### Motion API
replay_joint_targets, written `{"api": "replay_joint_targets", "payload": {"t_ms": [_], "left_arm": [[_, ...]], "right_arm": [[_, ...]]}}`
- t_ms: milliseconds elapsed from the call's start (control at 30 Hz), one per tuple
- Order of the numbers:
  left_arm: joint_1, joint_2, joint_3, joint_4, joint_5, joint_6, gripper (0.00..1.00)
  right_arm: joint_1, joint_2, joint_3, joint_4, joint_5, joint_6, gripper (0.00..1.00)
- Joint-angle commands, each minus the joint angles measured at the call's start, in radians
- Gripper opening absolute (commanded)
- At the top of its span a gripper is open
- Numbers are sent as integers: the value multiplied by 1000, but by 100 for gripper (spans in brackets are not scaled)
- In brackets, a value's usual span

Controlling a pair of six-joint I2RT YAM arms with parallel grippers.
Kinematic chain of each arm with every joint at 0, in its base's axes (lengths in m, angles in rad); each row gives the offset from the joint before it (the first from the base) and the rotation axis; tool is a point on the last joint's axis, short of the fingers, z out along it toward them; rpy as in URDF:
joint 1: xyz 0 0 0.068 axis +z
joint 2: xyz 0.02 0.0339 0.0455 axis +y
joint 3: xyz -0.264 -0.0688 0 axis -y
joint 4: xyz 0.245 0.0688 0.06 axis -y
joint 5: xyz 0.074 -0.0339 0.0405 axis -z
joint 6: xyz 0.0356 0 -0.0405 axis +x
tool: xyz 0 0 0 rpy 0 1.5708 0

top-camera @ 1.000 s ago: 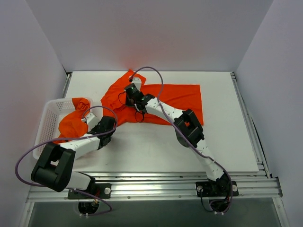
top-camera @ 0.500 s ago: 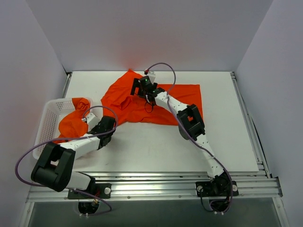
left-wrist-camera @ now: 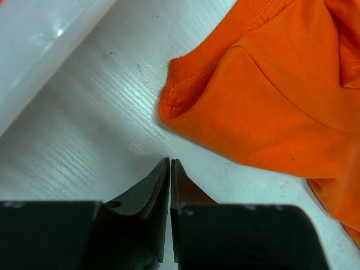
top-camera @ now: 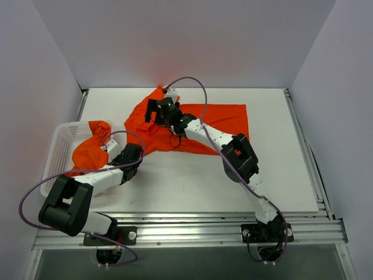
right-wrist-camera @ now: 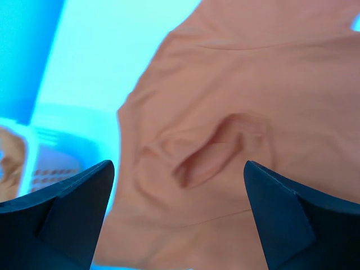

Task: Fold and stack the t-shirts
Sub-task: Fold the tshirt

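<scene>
Hovering low over the worktop (left-wrist-camera: 84, 129), the left fingers (left-wrist-camera: 166, 171) are clenched and empty, beside a shirt (top-camera: 87, 153) lying on the worktop. Farther off, the right fingers (top-camera: 152, 111) are released above the same shirt (top-camera: 218, 125) spread out.

Soft matt cloth t-shirts (top-camera: 230, 116), glossy perf. plastic basket (top-camera: 56, 153).

1 shirt (top-camera: 227, 119) on bench (top-camera: 192, 181), upper centre of frame; 2nd shirt (top-camera: 87, 151) in basket (top-camera: 55, 151) mid-left, at bench's left edge.
</scene>
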Motion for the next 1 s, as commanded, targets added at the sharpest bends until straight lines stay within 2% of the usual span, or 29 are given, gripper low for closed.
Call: {"api": "replay_joint_targets", "payload": {"t_ms": [0, 300, 967], "left_arm": [[6, -8, 8, 14, -8, -3, 13], [6, -22, -4, 23, -4, -6, 13], [6, -25, -9, 32, -8, -7, 13]], "right_arm": [[26, -37, -5, 40, -7, 2, 95], [49, 71, 67, 15, -45, 31, 88], [66, 183, 154, 34, -91, 59, 82]]}}
